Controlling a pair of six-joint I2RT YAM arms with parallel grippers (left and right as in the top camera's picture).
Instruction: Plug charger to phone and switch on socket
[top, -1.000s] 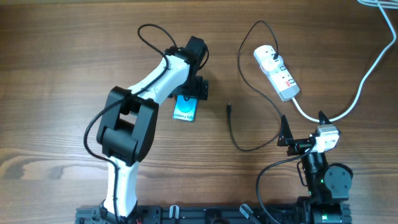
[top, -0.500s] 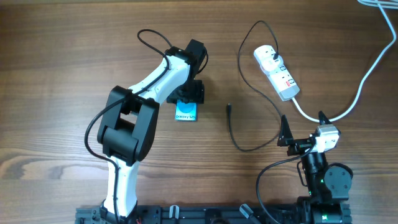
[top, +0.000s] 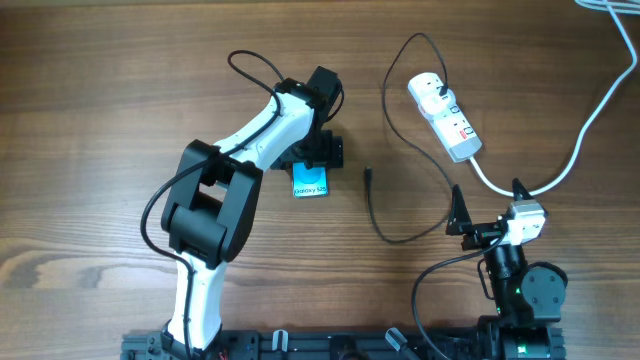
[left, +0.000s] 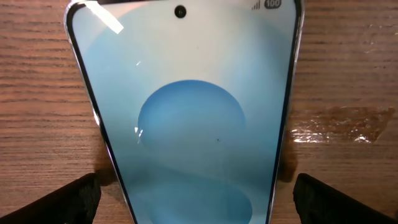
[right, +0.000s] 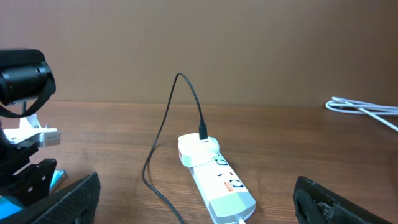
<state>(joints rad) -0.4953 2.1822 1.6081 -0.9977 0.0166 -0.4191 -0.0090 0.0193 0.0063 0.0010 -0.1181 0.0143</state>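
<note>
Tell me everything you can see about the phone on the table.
The phone is a slim rectangle with a thin pale frame, lying flat, screen up, on the wooden table. Its lit screen shows light blue with a darker blue disc, a punch-hole camera and a 100 icon. The left gripper straddles it, open, seemingly not touching. The charger tip lies apart, unplugged.

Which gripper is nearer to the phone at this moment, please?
Left. The left gripper hangs directly over the phone, its jaws flanking the phone's sides. The right gripper sits far off to the right, beyond the charger.
</note>
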